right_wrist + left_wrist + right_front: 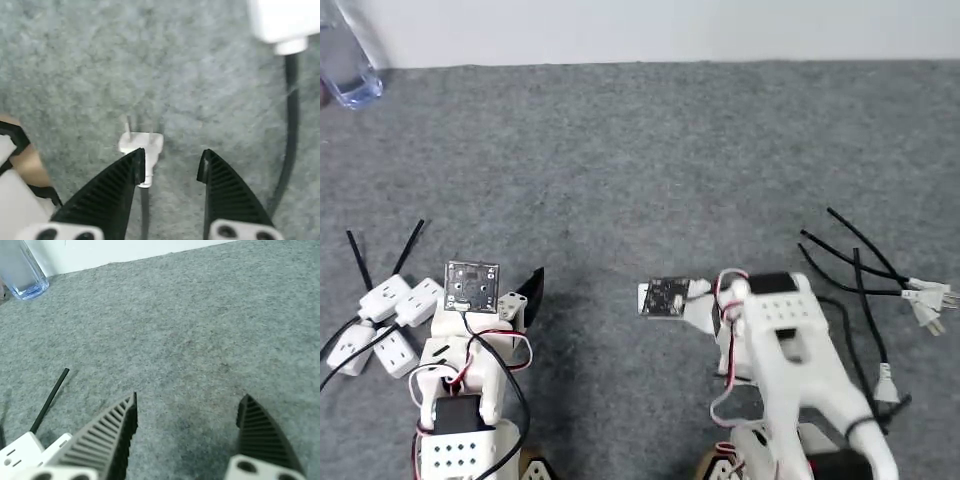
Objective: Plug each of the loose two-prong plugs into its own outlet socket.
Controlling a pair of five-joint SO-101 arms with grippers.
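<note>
Right gripper (171, 162): jaws moderately apart, holding nothing. One two-prong plug (141, 145) lies flat on the grey carpet (75, 60) just past the fingertips. Its prongs point away from the gripper. The body sits off-centre in the gap, tight beside one finger. Its black cable (144, 210) runs back between the fingers. Another white body (285, 20) on a thicker black lead lies further out.

Left gripper (190, 402): jaws wide open, empty, over bare carpet.

Outlet sockets (380, 320) are clustered near left, just beside the left arm. Other loose plugs (925, 298) lie at the right edge, well apart from the sockets.
</note>
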